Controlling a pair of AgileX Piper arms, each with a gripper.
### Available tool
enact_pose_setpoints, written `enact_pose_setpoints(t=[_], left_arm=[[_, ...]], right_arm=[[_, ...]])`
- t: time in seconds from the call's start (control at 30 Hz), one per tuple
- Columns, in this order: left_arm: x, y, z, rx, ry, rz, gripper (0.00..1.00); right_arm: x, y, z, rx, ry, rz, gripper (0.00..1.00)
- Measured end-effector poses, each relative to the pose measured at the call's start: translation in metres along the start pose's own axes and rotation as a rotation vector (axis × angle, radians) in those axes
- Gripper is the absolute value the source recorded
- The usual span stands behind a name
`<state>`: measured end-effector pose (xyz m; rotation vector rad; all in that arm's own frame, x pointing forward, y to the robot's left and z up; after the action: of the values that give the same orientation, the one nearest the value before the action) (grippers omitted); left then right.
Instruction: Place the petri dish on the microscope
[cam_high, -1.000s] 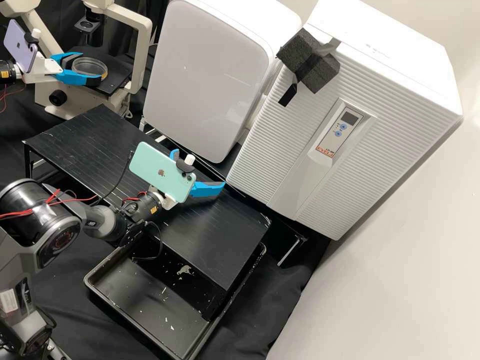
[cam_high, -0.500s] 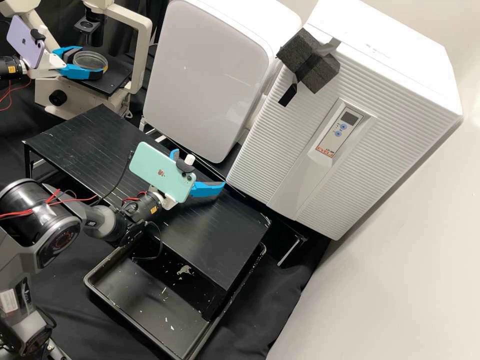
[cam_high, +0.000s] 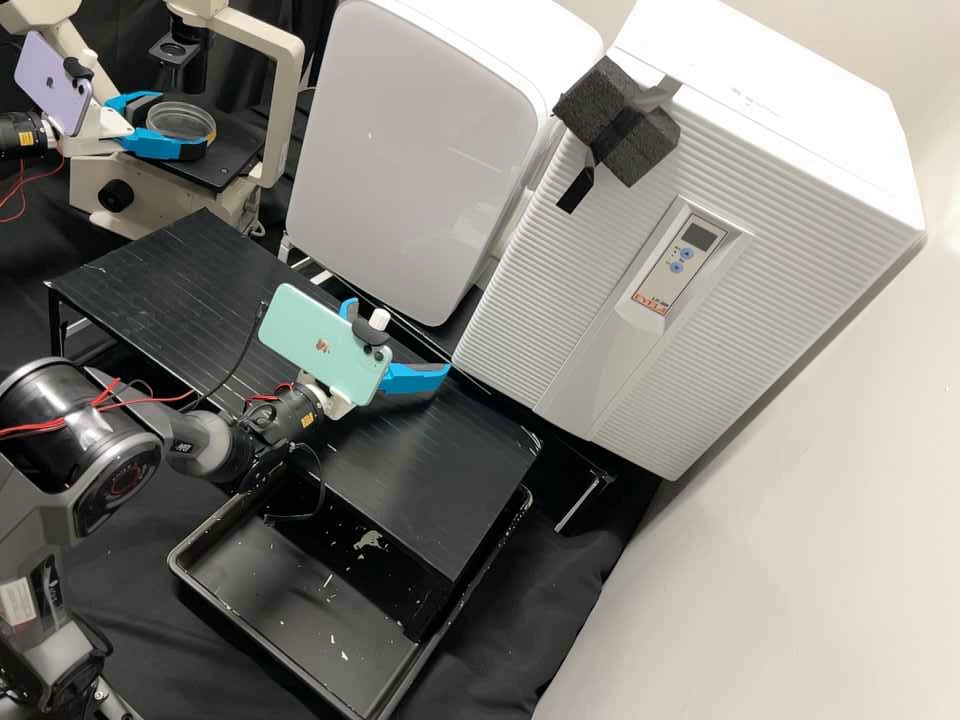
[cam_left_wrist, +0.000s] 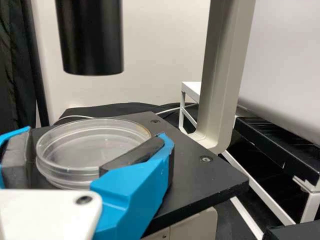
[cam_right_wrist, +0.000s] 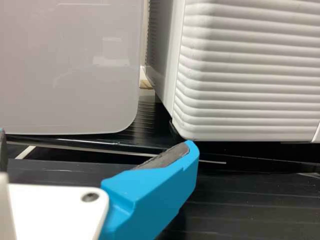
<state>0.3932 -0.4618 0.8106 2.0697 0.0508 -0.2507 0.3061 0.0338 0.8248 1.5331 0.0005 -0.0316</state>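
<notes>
Petri dish (cam_high: 180, 120) — between left fingers (cam_high: 160, 145)

You have the petri dish (cam_high: 181, 119) in your left tool (cam_high: 183, 124), over the microscope (cam_high: 145, 188). Your right tool (cam_high: 399, 338) hangs fingers apart above the black stand (cam_high: 150, 280); beyond it you see a ribbed white cabinet (cam_high: 560, 330), nearer the camera a tray (cam_high: 285, 590).

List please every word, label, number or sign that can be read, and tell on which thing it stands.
I cannot quote any text with certainty.
Cabinet panel: print and button marks, too small.
Yellow label on left arm: too small.
Second yellow label on right arm: too small.
White label on an arm: too small.
Green phone, purple phone: one logo each.
</notes>
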Motion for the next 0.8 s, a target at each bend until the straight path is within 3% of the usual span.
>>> enact_pose_setpoints(t=[0.43, 0.8], left_arm=[[-0.01, -0.004, 0.0, 0.003, 0.016, 0.001, 1.0], [-0.07, 0.005, 0.013, -0.022, 0.108, 0.043, 1.0]], right_arm=[[0.0, 0.0, 0.0, 0.0, 0.0, 0.0, 1.0], [0.0, 0.0, 0.0, 0.0, 0.0, 0.0, 1.0]])
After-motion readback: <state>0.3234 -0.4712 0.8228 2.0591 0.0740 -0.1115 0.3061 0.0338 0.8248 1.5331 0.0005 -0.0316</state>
